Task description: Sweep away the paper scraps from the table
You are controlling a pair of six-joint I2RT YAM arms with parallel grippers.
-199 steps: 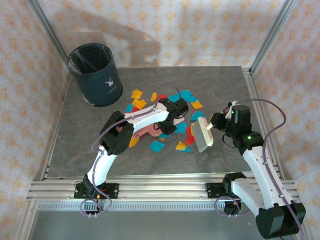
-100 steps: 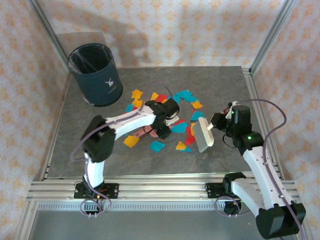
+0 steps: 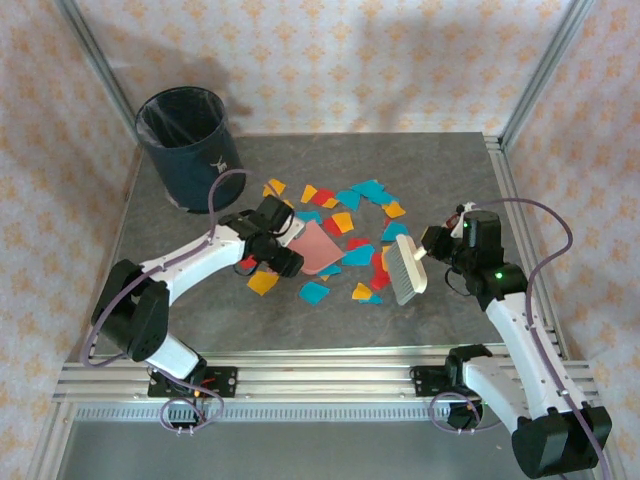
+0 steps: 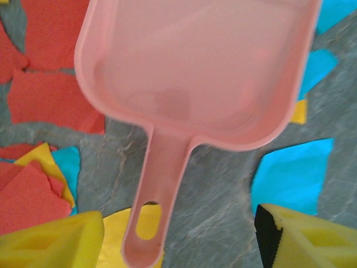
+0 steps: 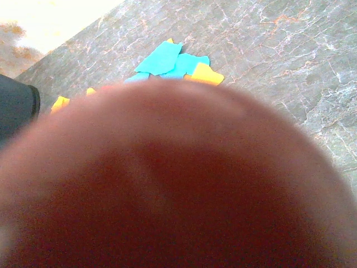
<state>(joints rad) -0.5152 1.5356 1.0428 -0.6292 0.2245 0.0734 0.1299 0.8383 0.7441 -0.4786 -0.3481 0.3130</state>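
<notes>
Grey table [image 3: 450, 170] with paper scraps [image 3: 314, 292] partly beneath the pink dustpan [image 3: 318, 246]

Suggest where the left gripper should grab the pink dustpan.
The handle of the dustpan, probably from straight above: it lies flat on the table, narrow, pointing at the open left gripper. The rest looks too wide.
</notes>
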